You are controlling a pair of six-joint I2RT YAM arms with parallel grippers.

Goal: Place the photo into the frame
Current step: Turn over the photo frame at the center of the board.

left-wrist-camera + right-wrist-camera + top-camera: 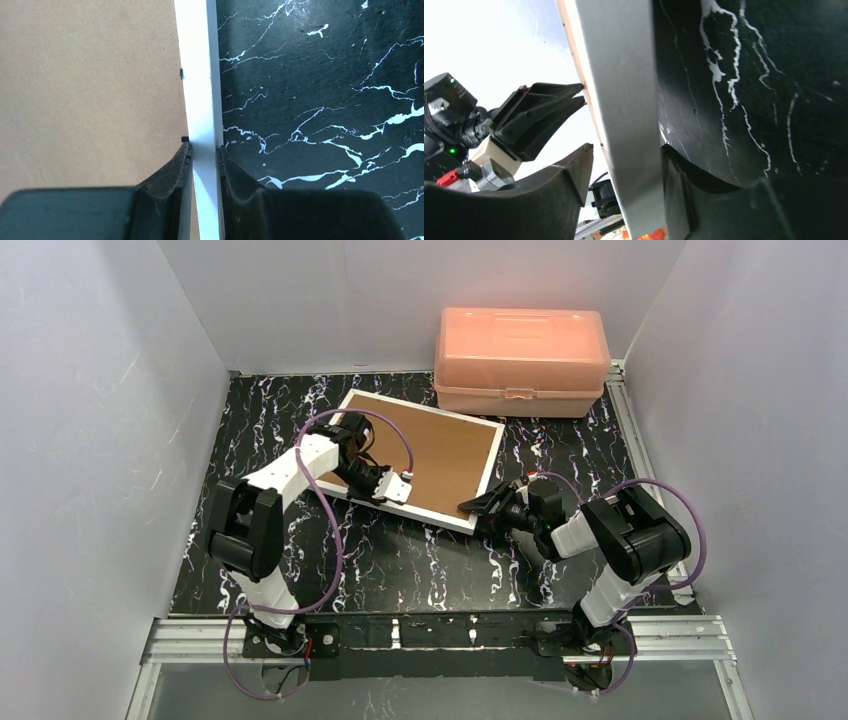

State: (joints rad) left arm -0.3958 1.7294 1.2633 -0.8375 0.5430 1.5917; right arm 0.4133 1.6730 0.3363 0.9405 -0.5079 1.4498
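The frame (430, 450) lies at the centre of the table (400, 560) (brown board up). The left gripper (202, 148) is clamped tight on the white rim at the frame's 7 o'clock edge. The right gripper (626, 150) straddles the rim at the 5 o'clock corner, its jaws partly apart: one finger touches, the other stands just clear. A pink box (520, 360) stands at 1 o'clock.

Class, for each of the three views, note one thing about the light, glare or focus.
Top external: soft, even light, all sharp; the pink box lid glares pale. Left wrist: the frame edge and the table are crisp, the left tool close to the lens soft. Right wrist: backlit, the background blown out white, the frame shaded grey, the right tool nearly black.
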